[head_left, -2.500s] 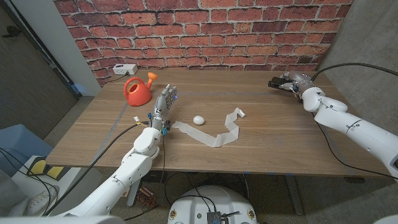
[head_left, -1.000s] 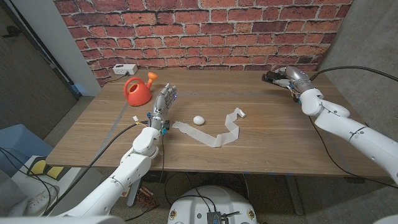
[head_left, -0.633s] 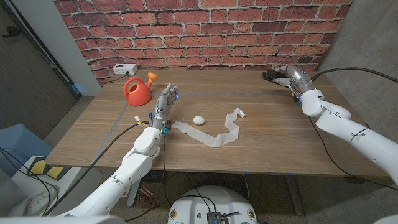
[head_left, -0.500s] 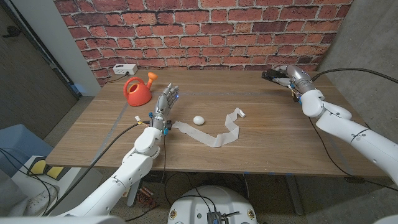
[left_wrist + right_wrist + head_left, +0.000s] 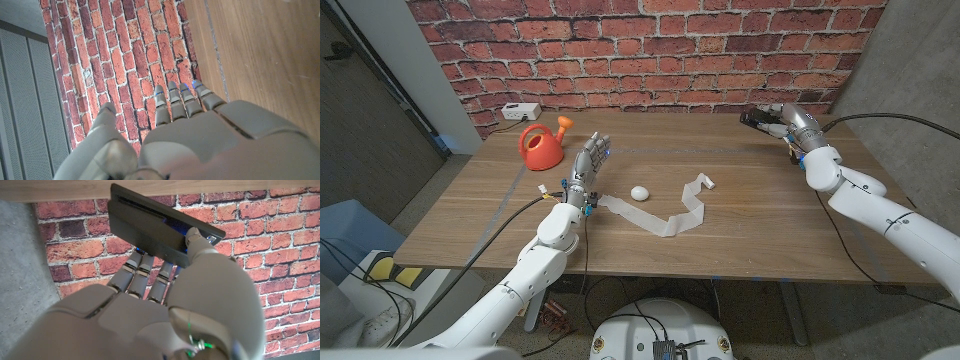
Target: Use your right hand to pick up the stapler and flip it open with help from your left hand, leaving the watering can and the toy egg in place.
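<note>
Stapler [image 5: 761,119]: black, long and slim, at the 1 o'clock part of the tabletop [image 5: 760,230] near the brick wall [image 5: 650,50]. Held at its right end in the right hand [image 5: 792,124]; long axis roughly crosswise to the head view, free end pointing toward 9 o'clock. Seen in the right wrist view [image 5: 160,227] as a flat dark bar set slantwise against the bricks, thumb on one face and fingers [image 5: 145,272] curled under the other. Clear of the wood, not touching it.

Right hand: closed around the stapler, thumb pressing near one end.

Left hand [image 5: 588,165]: at about 10 o'clock from the table's centre, upright on its edge, fingers [image 5: 182,97] straight, close together and holding nothing, tips pointing toward the wall at 12 o'clock.

Watering can [image 5: 541,145]: orange-red, spout toward 1 o'clock, just beyond the left hand at about 10 o'clock.

Toy egg [image 5: 639,192]: white, near the centre, to the 3 o'clock side of the left hand, apart from it.

White paper strip [image 5: 670,220]: zigzagging from beside the left wrist to a curled end at about 2 o'clock of the egg.

White power strip [image 5: 520,111]: at the far 11 o'clock corner, against the wall.
</note>
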`<action>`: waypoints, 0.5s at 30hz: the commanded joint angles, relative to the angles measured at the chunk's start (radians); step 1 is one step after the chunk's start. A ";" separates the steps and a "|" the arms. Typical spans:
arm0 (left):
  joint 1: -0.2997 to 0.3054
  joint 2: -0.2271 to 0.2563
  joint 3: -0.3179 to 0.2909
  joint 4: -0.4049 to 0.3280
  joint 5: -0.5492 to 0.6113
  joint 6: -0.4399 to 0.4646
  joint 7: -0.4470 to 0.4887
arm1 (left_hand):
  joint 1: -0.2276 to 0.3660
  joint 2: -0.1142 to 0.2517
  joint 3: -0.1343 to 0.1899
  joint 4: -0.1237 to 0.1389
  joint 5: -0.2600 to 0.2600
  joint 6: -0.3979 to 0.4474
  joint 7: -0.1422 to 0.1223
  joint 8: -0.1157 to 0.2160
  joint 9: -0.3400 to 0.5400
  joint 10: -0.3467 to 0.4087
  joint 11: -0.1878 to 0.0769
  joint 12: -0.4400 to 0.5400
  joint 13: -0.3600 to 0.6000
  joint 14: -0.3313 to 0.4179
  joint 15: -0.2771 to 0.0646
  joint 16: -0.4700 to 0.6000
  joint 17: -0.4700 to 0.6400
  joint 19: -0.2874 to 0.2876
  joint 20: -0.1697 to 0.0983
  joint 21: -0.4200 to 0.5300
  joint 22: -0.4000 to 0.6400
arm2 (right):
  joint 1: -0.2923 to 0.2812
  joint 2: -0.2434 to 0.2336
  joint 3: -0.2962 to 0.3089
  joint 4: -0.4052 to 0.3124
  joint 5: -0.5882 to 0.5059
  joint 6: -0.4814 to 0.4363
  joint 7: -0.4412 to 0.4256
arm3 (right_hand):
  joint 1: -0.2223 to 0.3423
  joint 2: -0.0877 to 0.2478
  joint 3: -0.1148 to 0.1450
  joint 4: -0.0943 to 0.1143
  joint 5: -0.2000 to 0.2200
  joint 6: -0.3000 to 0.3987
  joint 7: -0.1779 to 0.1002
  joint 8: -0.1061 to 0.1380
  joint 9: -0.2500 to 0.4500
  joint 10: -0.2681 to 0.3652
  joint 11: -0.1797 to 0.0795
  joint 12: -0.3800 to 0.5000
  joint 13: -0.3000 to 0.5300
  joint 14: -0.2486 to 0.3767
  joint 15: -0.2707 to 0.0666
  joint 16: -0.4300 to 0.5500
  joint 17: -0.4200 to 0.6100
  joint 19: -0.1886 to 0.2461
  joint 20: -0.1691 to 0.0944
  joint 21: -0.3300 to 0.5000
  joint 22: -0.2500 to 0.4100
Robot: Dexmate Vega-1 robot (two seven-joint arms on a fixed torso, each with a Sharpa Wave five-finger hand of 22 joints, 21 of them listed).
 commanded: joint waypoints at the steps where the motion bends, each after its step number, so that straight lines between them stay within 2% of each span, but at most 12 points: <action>1: 0.008 0.004 0.000 -0.013 0.004 -0.005 -0.002 | -0.004 -0.002 -0.003 0.002 0.007 0.010 0.000 -0.002 0.002 0.010 0.003 -0.001 0.003 0.007 -0.014 -0.001 0.003 -0.001 -0.002 -0.001 0.002 | -0.031 0.008 0.025 -0.015 0.021 0.044 -0.024 | 0.006 0.023 0.020 0.009 0.006 0.014 0.002 0.000 0.004 0.087 -0.051 0.024 0.019 0.005 -0.179 0.000 0.003 -0.002 -0.080 0.005 0.004; 15: 0.015 -0.004 -0.002 -0.005 -0.013 -0.024 -0.018 | -0.005 -0.003 -0.004 0.001 0.007 0.011 -0.001 -0.002 0.002 0.009 0.006 -0.002 0.003 0.007 -0.013 -0.001 0.003 -0.001 -0.001 -0.001 0.002 | -0.066 0.020 0.050 -0.035 0.034 0.053 -0.050 | 0.001 0.025 0.023 0.014 0.005 0.011 0.002 -0.003 0.011 0.083 -0.049 0.023 0.020 0.004 -0.179 -0.008 0.006 -0.005 -0.074 0.005 0.005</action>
